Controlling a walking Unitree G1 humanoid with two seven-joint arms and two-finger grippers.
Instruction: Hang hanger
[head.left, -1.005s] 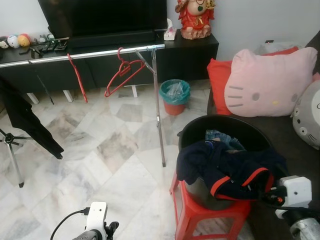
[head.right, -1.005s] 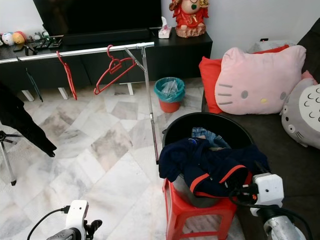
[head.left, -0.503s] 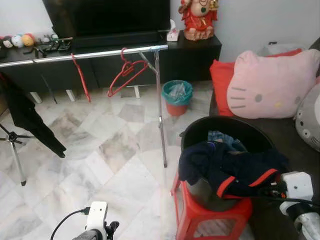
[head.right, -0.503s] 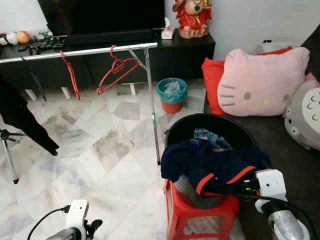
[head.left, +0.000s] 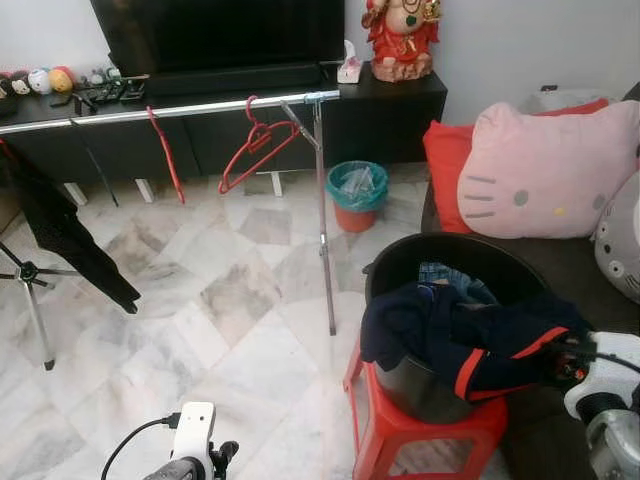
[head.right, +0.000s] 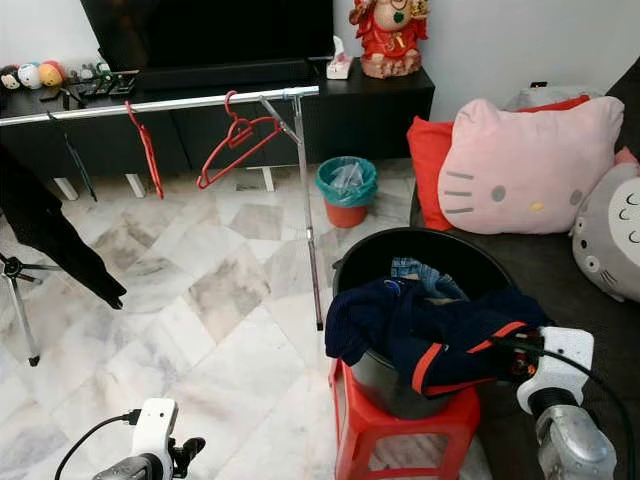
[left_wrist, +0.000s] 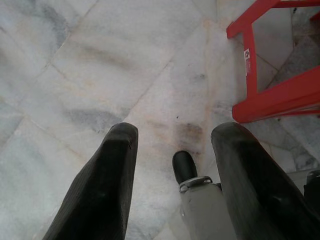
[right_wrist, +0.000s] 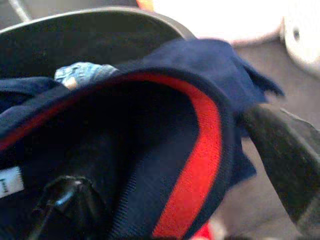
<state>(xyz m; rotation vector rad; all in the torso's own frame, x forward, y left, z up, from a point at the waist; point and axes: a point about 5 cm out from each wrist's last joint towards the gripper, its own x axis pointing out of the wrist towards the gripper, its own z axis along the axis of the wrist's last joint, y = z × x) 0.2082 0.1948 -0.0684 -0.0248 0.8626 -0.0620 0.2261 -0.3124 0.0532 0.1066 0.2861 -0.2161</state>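
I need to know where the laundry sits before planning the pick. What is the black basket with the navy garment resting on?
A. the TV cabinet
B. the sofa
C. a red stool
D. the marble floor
C: the black basket, with the navy garment draped over its rim, stands on the red stool beside the sofa.

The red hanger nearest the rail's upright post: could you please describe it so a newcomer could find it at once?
Start at the silver clothes rail before the black TV cabinet. Beside its upright post hangs the red hanger. It faces us as a full tilted triangle, whereas the other red hanger hangs edge-on, like a thin strip.
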